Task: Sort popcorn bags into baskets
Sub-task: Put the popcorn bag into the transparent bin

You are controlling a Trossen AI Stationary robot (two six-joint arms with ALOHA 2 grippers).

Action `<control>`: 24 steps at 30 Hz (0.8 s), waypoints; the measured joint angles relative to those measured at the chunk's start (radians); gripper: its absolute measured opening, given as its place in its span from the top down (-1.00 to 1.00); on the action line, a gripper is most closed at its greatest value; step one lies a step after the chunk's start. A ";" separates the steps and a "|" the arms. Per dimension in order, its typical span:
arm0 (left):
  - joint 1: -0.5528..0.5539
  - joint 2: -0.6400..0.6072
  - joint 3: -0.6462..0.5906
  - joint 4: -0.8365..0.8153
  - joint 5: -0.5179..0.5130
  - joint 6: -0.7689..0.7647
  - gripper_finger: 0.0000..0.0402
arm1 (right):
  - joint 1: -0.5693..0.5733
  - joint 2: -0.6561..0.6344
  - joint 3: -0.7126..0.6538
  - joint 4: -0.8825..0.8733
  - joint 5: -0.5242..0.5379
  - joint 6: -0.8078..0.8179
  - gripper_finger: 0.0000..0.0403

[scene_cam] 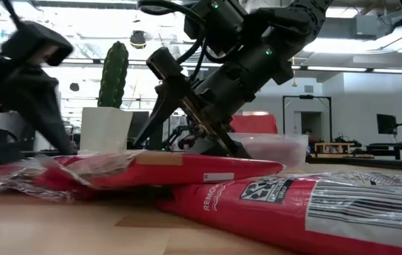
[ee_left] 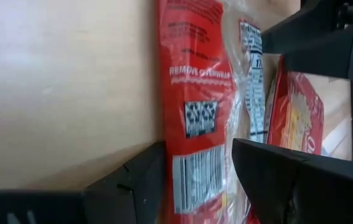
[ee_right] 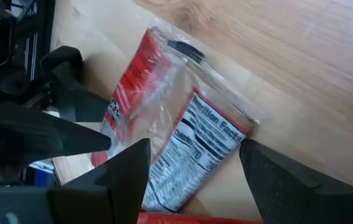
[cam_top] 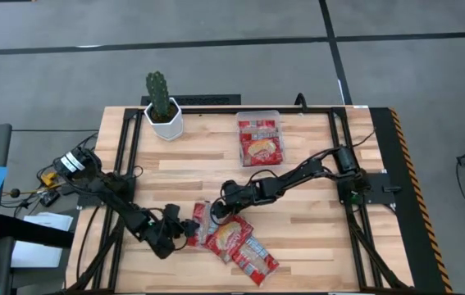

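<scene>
A loose pile of red popcorn bags lies near the table's front edge. One bag (cam_top: 200, 223), label side up, is at the pile's left, with two more (cam_top: 225, 238) (cam_top: 254, 256) to its right. My left gripper (cam_top: 184, 231) is open at that bag's left end, and its fingers stand on either side of the bag (ee_left: 195, 93). My right gripper (cam_top: 218, 211) is open just beyond the bag, and its fingers straddle the printed panel (ee_right: 192, 134) from above. The clear basket (cam_top: 260, 120) at the back holds more bags (cam_top: 261, 147).
A white pot with a cactus (cam_top: 164, 106) stands at the back left. Black frame rails (cam_top: 129, 156) run along the table's left, right and far sides. Bare wood lies between the pile and the basket.
</scene>
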 joint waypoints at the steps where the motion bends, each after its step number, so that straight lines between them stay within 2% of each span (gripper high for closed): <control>1: 0.014 0.000 0.000 0.006 0.004 0.011 0.08 | 0.000 0.000 0.000 0.000 0.000 0.002 -0.37; 11: 0.116 0.001 0.000 0.019 0.003 0.067 0.08 | -0.006 0.000 0.000 -0.014 -0.001 -0.012 -0.37; 18: 0.173 0.002 -0.002 0.093 0.048 0.202 0.09 | -0.016 0.000 0.000 -0.015 -0.008 -0.073 -0.37; 24: 0.183 0.002 -0.002 0.117 0.076 0.238 0.25 | -0.055 -0.008 -0.002 -0.022 -0.053 -0.153 -0.37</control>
